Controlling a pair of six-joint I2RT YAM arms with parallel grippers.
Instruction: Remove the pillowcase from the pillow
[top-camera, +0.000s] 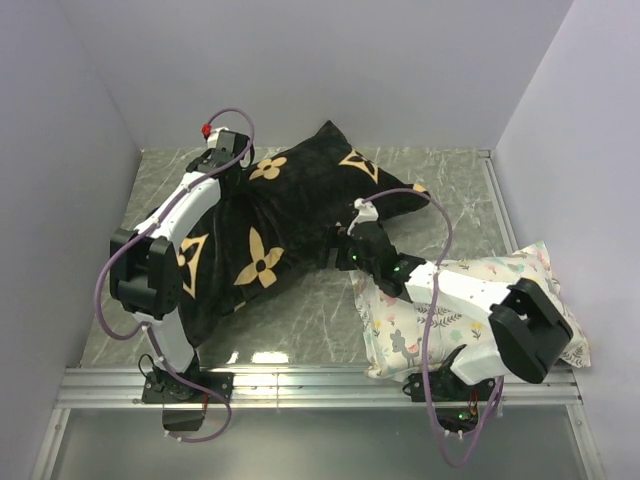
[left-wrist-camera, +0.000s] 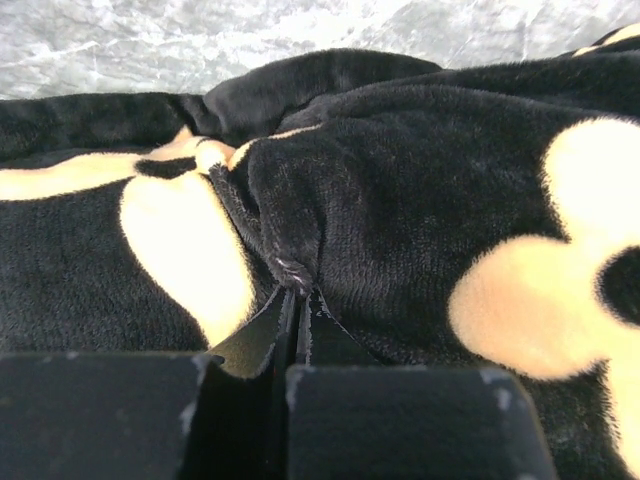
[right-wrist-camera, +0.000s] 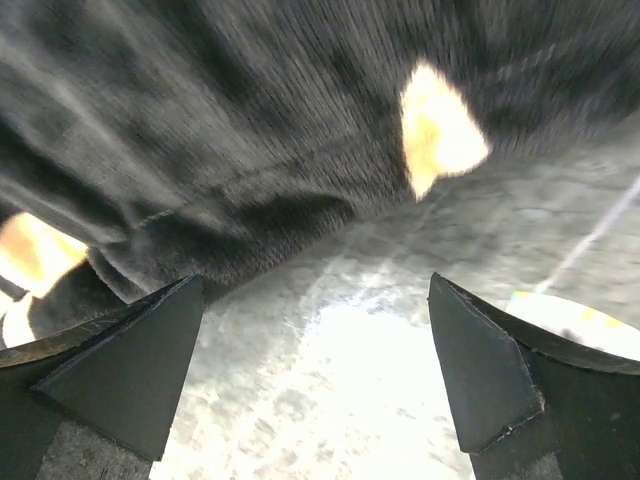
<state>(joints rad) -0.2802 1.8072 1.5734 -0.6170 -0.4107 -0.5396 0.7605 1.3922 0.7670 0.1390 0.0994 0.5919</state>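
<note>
One fold of plush black pillowcase (left-wrist-camera: 420, 200) pinched by left tool (left-wrist-camera: 298, 297); right tool (right-wrist-camera: 315, 290) wide.

From my left wrist camera I see the left end effector (left-wrist-camera: 298, 320) at the bottom of the picture, its two dark fingers pressed together with barely a slit between them. Their tips pinch a raised fold (left-wrist-camera: 290, 215) of the black plush pillowcase (left-wrist-camera: 420, 180), which fills most of the picture. A tan patch (left-wrist-camera: 185, 250) lies just left of the fold, and rounded tan petals (left-wrist-camera: 530, 300) sit at the right. Grey marbled desk (left-wrist-camera: 250, 30) shows along the top edge, beyond the fabric.
</note>
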